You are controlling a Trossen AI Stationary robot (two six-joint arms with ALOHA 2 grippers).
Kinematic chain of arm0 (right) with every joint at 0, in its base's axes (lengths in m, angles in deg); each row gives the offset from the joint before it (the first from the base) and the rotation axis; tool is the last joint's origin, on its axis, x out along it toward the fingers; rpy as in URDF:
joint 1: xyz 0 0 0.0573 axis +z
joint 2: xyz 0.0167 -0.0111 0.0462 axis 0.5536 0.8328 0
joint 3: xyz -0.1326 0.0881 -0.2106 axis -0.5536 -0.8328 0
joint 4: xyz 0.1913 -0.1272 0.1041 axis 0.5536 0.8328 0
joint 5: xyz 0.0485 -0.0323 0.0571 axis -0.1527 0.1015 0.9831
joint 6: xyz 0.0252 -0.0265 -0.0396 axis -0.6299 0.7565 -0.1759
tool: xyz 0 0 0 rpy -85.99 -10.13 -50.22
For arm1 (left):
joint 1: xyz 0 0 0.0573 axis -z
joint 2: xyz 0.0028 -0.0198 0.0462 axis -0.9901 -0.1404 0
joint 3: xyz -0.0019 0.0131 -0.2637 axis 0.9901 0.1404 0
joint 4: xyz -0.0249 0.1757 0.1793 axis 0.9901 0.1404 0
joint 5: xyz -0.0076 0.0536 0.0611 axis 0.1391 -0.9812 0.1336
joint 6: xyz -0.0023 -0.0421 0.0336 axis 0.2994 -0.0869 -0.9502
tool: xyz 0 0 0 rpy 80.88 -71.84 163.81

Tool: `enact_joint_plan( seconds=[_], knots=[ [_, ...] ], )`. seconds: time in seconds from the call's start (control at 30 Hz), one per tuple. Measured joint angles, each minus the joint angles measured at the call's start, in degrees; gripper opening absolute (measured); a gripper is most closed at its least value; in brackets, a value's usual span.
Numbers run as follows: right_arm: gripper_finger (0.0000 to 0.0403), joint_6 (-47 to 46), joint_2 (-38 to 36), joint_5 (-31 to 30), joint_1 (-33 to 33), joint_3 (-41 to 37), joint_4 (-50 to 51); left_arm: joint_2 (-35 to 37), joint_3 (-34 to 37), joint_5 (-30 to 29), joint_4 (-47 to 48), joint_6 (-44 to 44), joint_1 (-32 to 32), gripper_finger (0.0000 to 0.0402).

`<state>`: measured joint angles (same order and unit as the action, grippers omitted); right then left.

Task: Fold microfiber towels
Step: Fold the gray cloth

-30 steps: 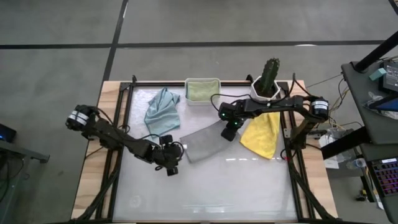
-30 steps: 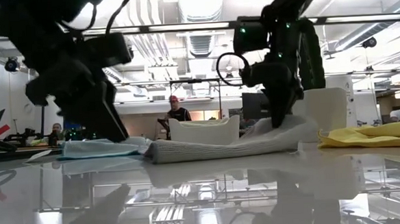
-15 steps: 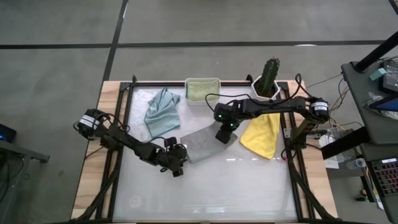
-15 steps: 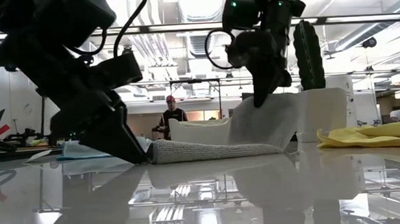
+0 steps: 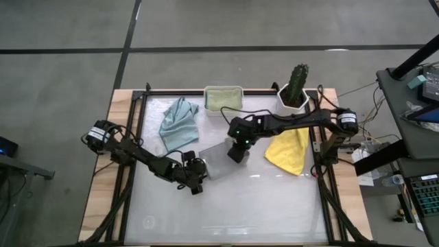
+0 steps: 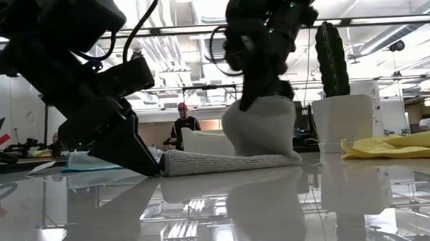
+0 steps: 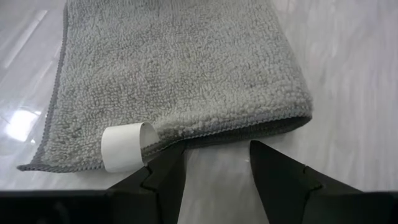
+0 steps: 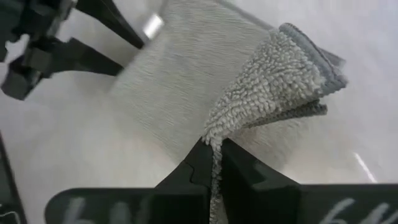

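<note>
Grey towel [image 7: 180,68] (white tag [image 7: 124,146]) beyond parted fingers [image 7: 165,180].

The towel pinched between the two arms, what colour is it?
Grey towel, with a white tag; clearest in the left wrist view.

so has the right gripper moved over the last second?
Yes. The right gripper, shut on the grey towel, has travelled left, away from the cactus pot.
</note>
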<state>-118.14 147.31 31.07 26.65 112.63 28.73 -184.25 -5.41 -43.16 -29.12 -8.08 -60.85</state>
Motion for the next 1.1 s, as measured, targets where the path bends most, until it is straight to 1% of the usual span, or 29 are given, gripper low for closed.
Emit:
enact_joint_plan(
  seconds=[0.2,0.27,0.37,0.8,0.93,1.1],
  knots=[
    [0.0011,-1.01,3.58,1.70,0.61,0.00,-9.47,0.00,0.20,-0.27,-0.12,0.20,0.00,0.0163],
    [0.0011,-1.08,4.06,3.03,0.61,0.00,-11.15,0.00,0.23,-0.29,-0.12,0.20,0.00,0.0163],
    [0.0011,-1.53,4.20,3.28,0.59,0.00,-12.95,0.00,0.25,-0.31,-0.12,0.20,0.00,0.0163],
    [0.0011,-1.72,4.20,3.13,1.34,0.00,-17.49,-0.02,0.29,-0.60,-0.18,0.17,0.02,0.0163],
    [0.0011,-1.29,4.28,0.52,1.96,-0.13,-17.40,-0.02,0.31,-0.68,-0.21,0.17,0.02,0.0163],
    [0.0011,-1.09,6.15,0.25,2.20,-0.13,-19.38,-0.02,0.31,-0.71,-0.21,0.17,0.02,0.0163]
  ],
)
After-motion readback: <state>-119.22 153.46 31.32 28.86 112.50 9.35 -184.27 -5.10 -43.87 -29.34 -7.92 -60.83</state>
